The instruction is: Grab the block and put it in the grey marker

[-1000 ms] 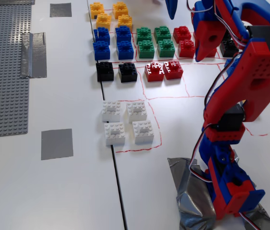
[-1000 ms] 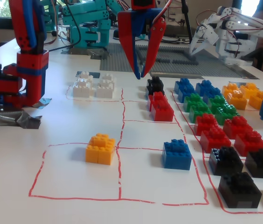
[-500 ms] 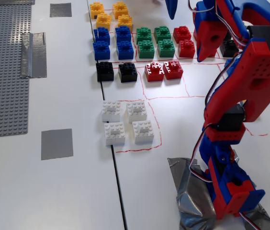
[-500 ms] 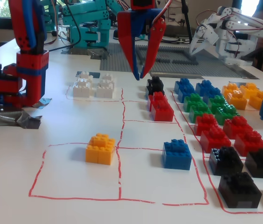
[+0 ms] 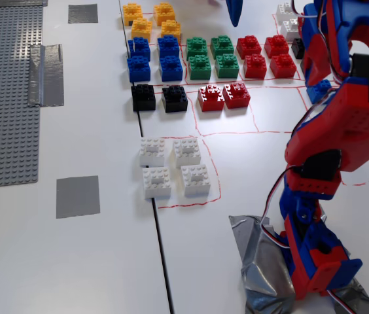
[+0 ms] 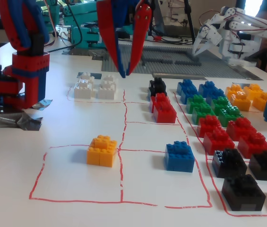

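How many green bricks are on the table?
4 green bricks, clustered between blue bricks and red bricks: upper left, upper right, lower left, lower right in a fixed view. The arm may hide others.
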You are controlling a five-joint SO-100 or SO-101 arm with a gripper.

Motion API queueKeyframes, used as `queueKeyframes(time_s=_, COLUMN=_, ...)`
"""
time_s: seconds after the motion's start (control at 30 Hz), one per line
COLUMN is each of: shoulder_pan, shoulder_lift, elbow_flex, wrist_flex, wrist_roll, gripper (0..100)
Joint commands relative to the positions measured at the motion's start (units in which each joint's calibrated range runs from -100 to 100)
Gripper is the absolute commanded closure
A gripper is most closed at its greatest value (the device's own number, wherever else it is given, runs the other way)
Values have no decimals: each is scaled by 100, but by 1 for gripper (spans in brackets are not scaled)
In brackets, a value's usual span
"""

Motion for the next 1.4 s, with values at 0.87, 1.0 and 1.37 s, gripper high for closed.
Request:
queueKeyframes(time_s=0.87, shoulder_pan=1924, shoulder_lift=260, elbow_flex=745, wrist_flex=-443, wrist_roll=601, gripper=73)
queueKeyframes(time_s=1.0, shoulder_pan=1953, shoulder_lift=507, elbow_flex=645, wrist_flex=-589, wrist_roll=659, gripper=74)
queueKeyframes(time_s=1.37, shoulder_pan=2042, shoulder_lift=1101, elbow_flex=472, wrist_flex=-767, wrist_roll=659, gripper=69)
